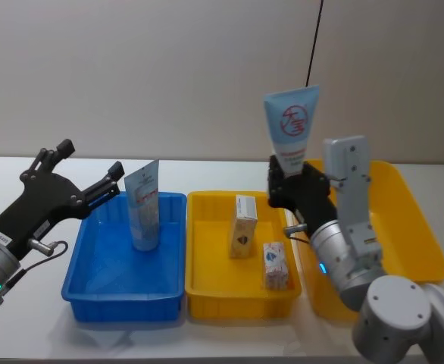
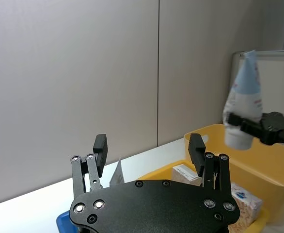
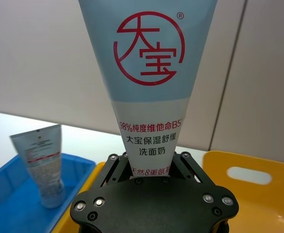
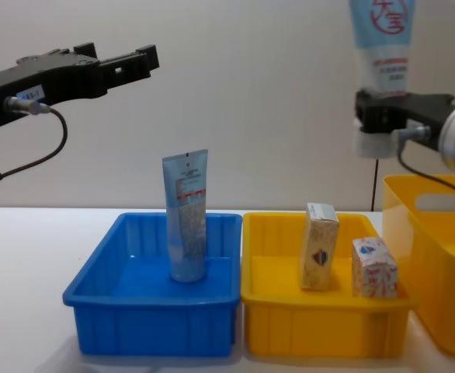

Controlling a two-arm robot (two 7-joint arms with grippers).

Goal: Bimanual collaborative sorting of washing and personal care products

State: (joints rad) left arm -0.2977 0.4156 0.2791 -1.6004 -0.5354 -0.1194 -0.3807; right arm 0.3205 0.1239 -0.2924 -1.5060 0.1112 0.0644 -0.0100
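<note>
Against a plain grey wall (image 1: 169, 76), the right gripper (image 1: 292, 179) clamps a wide pale-blue squeeze tube (image 1: 292, 125) at two o'clock; the left gripper (image 1: 92, 158) gapes at nine.

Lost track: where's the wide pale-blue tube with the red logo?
Head view, right side: the wide tube stands upright in the right tool, raised above where the yellow tray meets the yellow bin.

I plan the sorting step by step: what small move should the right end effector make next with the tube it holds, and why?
Probably carry the wide pale-blue tube rightward over the yellow bin. The right end effector grips it upright, raised high; a narrower tube already stands in the blue tray, while the yellow tray holds cartons. The left end effector hovers open beside the blue tray.
</note>
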